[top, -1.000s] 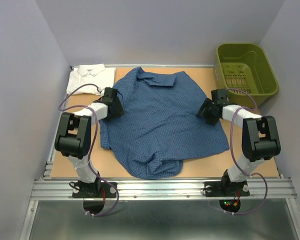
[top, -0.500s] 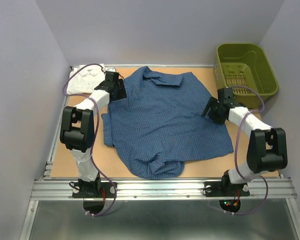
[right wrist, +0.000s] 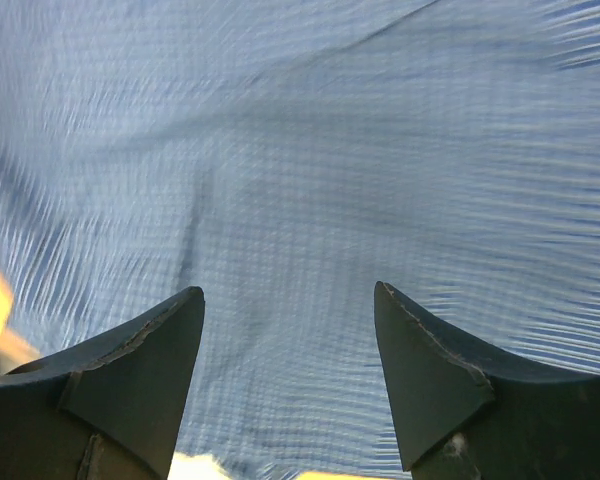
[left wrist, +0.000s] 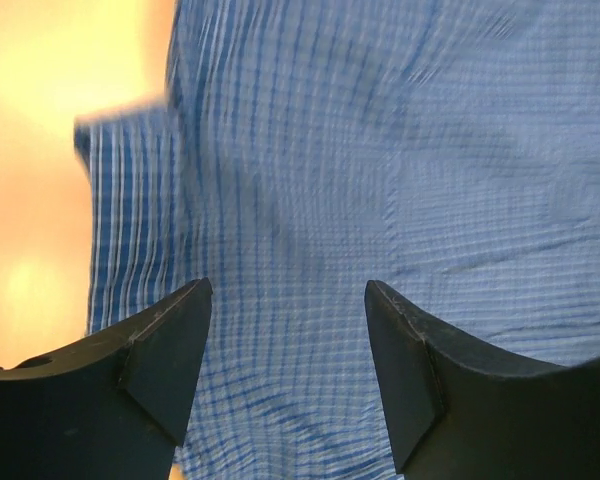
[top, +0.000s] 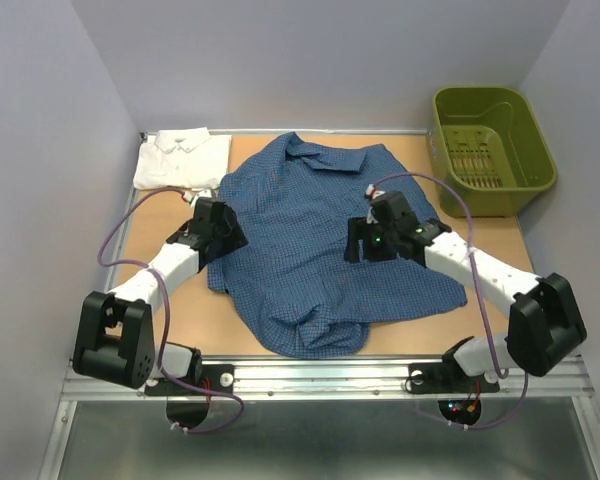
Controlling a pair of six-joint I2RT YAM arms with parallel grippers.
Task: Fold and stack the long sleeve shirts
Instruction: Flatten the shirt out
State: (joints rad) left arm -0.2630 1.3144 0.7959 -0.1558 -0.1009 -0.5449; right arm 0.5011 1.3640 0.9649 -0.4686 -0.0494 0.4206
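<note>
jaws wide over the blue shirt

the blue shirt (top: pixel 315 225) lies spread across the table (top: pixel 205 320), hem bunched near me, so i judge it needs smoothing first. the white shirt (top: pixel 180 158) sits folded far left, likely the stack base. my left gripper (left wrist: pixel 288 290) hovers at the blue's left edge, my right gripper (right wrist: pixel 288 295) over its middle; both gape, empty.

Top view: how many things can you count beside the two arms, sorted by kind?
Shirts: 2 (blue shirt, white shirt)
Baskets: 1 (green basket)
Total: 3
</note>
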